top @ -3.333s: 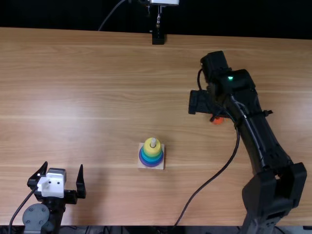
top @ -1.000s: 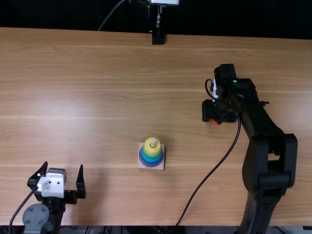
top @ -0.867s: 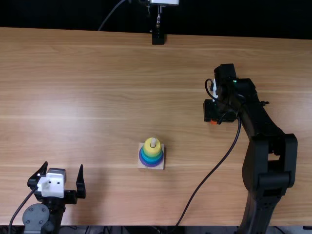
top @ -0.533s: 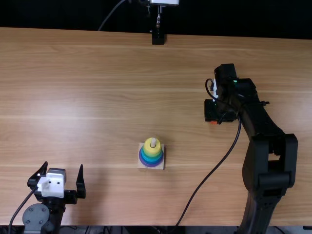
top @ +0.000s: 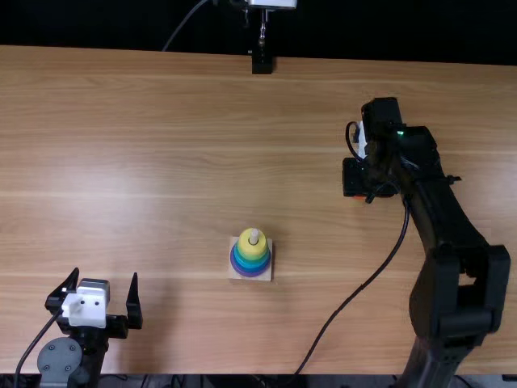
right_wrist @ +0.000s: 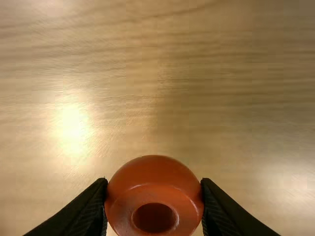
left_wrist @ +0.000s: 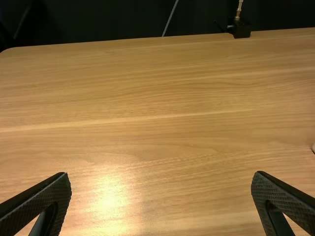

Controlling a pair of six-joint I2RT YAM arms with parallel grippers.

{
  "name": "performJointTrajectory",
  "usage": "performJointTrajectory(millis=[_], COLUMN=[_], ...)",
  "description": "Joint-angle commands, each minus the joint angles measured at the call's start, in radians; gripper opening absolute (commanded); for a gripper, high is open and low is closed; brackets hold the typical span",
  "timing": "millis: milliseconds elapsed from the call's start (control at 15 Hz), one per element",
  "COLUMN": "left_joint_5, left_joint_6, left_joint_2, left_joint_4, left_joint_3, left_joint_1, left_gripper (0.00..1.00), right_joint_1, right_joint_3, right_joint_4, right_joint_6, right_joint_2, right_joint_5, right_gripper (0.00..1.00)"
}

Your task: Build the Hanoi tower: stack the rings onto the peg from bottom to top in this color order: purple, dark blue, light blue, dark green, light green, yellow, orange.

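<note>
Tabletop (right_wrist: 147,78) backs orange ring (right_wrist: 153,179) in right wrist view.

Table (top: 161,121): brightly lit, pale sheen left of middle in the top view.
Backdrop (top: 97,28): near black.
Left gripper (top: 106,275): faint soft shadow on the wood beside it.
Left wrist view: one strong glare spot.
Right wrist view: intense glare spot, weaker pale patch, broad soft shadow.
Orange ring (right_wrist: 153,172): glossy, thin highlights.
</note>
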Motion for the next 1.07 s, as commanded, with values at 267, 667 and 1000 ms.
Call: performJointTrajectory(millis=[267, 667, 1000], left_joint_5=[0.006, 0.006, 0.006], left_joint_6=[0.007, 0.007, 0.007], left_joint_2=[-0.012, -0.012, -0.012], left_joint_4=[-0.081, -0.081, -0.081], left_joint_3=[-0.105, -0.105, -0.105], left_joint_1=[-0.006, -0.006, -0.006], left_gripper=[1.0, 1.0, 1.0], right_joint_1=[0.154, 0.355, 0.502], right_joint_3=[0.022, 0.062, 0.096], right_joint_4=[-0.146, -0.219, -0.223], right_joint_6=[-0.055, -0.052, -0.04], right_joint_2=[-0.172, -0.293, -0.333], right_joint_5=[-0.005, -0.007, -0.007], right_gripper=[0.0, 0.0, 0.0])
